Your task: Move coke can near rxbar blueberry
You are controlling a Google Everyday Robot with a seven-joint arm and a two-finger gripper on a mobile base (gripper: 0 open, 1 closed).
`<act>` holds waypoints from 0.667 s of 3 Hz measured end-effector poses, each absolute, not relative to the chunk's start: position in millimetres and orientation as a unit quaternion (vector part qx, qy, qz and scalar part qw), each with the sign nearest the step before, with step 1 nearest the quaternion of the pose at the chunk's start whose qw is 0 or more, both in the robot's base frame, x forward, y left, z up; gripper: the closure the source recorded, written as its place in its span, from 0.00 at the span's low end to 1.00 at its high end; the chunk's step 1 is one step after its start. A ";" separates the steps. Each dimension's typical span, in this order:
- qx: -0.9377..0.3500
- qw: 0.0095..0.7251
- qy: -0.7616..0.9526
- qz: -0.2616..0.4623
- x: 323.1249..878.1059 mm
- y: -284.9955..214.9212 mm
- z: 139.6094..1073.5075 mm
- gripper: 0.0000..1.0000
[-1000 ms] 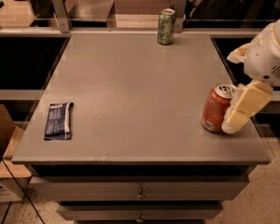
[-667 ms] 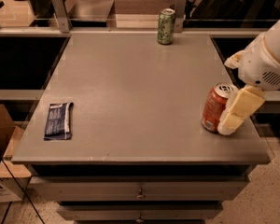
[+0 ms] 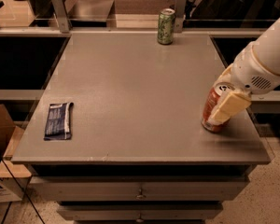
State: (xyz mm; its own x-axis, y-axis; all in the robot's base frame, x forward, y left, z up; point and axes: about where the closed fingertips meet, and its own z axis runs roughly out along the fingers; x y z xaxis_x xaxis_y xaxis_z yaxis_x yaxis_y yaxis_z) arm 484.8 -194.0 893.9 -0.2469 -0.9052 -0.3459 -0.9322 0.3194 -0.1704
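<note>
The coke can (image 3: 213,101), red-orange with a silver top, stands near the table's right front corner. My gripper (image 3: 222,112) reaches in from the right on a white arm and sits around the can, with a pale part of it lying across the can's front. The can's base rests on the table. The rxbar blueberry (image 3: 58,120), a flat dark blue wrapper, lies near the left front edge, far from the can.
A green can (image 3: 166,26) stands at the back edge of the grey table (image 3: 130,87). Metal posts and a rail run behind it. Drawers sit under the tabletop. A cardboard box (image 3: 2,139) stands on the floor at the left.
My gripper has moved left and down, from beside the coke can to across its front. The can has not moved. The blue bar and the green can have not moved.
</note>
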 end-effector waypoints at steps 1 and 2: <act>-0.581 0.197 0.788 0.037 489.8 -188.3 900.6 0.62; -0.583 0.218 0.781 0.054 495.5 -168.9 924.2 0.85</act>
State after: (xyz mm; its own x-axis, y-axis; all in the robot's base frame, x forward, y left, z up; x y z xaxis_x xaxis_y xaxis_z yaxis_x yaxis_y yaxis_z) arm 495.5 -168.9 924.2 -0.2244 -0.8866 -0.4044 -0.9342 0.3138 -0.1697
